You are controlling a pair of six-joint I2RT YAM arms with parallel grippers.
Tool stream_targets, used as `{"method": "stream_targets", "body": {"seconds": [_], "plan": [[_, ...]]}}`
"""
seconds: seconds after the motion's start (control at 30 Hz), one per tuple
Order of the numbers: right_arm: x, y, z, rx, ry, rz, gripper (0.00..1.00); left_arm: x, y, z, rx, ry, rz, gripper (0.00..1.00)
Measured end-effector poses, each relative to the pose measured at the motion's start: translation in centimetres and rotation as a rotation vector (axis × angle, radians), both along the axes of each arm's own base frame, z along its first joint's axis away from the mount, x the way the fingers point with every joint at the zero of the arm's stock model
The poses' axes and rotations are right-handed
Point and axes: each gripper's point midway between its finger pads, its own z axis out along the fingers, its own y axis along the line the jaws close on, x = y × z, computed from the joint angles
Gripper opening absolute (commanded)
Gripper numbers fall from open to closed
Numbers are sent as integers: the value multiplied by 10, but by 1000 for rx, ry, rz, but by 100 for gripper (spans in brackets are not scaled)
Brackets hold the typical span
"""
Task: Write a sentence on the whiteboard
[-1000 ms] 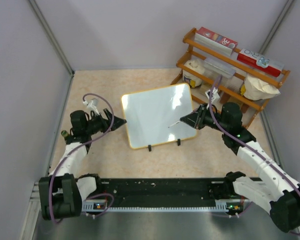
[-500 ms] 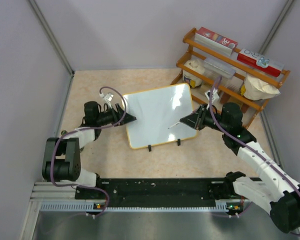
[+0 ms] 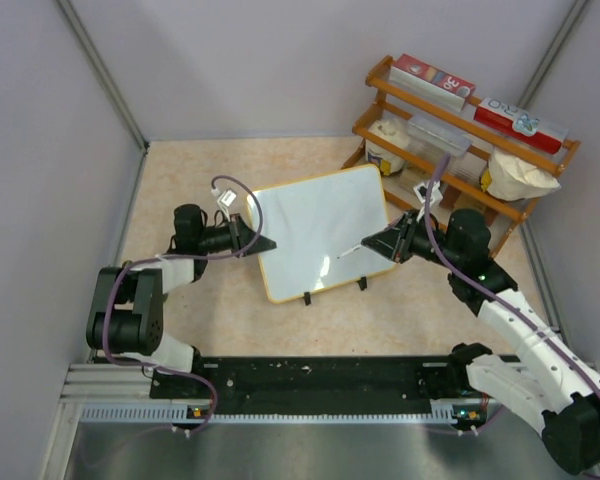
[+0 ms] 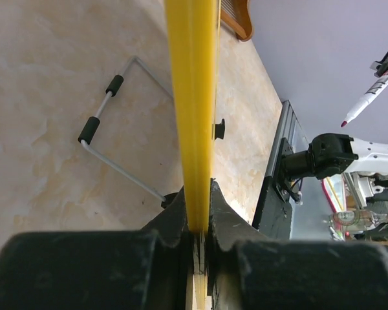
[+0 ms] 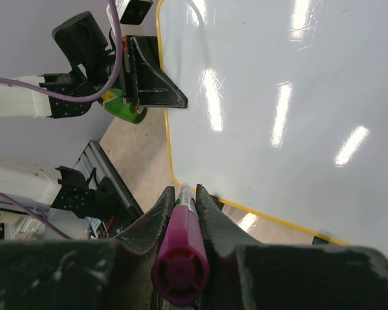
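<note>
Behind whiteboard [image 3: 320,232], wooden shelf [image 3: 460,182] (crowded); left pincer [image 3: 264,243] pinching its edge, right pincer [image 3: 370,243] pinching marker [image 5: 183,223].

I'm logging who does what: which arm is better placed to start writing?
Right. The right gripper holds the marker, pointed at the whiteboard; the left gripper is clamped on its yellow edge.

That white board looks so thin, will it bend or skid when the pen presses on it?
Probably stiff: the whiteboard shows a straight edge in the left wrist view. Likely light and easy to shove or tip on its wire stand, which may be why the left gripper clamps its frame. The glossy face looks slippery.
</note>
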Motion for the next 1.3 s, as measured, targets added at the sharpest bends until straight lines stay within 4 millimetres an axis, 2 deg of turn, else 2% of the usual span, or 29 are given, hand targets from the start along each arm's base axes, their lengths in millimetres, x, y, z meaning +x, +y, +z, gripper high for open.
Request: {"method": "stream_targets", "body": {"seconds": [0.47,0.67,1.0,1.3], "plan": [[-1,0,-1,-1,4,0,0,-18,1,-2,-11,-27,2,0],[-1,0,-1,-1,4,0,0,-28,-9,-1,2,-57,0,0],[-1,0,-1,-1,4,0,0,-59,-28,-21,22,-3,-51,0],[-1,0,-2,-2,7,0,0,-80,-40,-23,2,-8,-101,0]]}}
